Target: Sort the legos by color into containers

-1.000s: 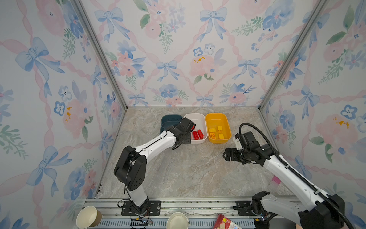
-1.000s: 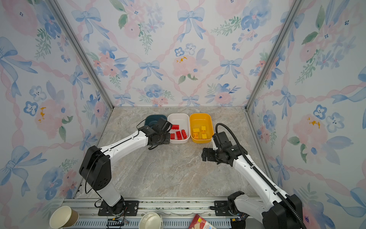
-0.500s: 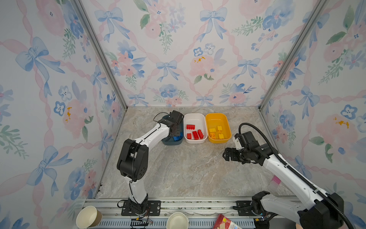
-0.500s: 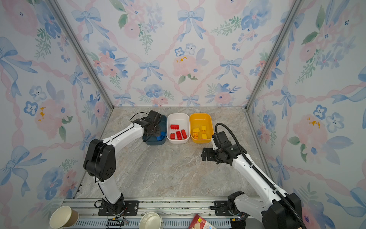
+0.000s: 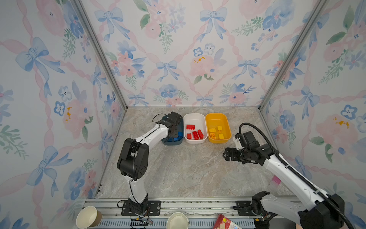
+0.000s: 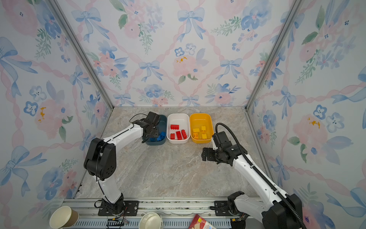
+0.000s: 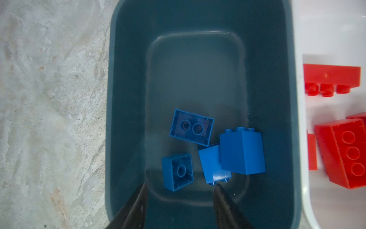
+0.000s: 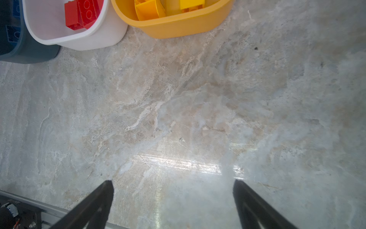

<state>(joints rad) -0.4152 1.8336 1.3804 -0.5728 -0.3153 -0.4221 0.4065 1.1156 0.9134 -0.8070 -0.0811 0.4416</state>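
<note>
The fingers [image 7: 136, 208] of the left gripper [image 7: 180, 190] are apart and hold nothing. They hang right over the dark blue tub [image 7: 126, 99], and four blue bricks [image 7: 242, 151] lie in it. Next to it sits the white tub [image 5: 195, 141] with the red bricks [image 5: 195, 135] inside. Then comes the yellow tub [image 5: 217, 141] with the yellow bricks [image 5: 212, 130] inside. The right gripper [image 8: 172, 184] has its fingers far apart too, with nothing between them. It hangs over the grey table [image 8: 178, 99], near the yellow tub.

Left gripper [image 7: 181, 186] half-parted, right gripper [image 8: 173, 181] wide apart
</note>
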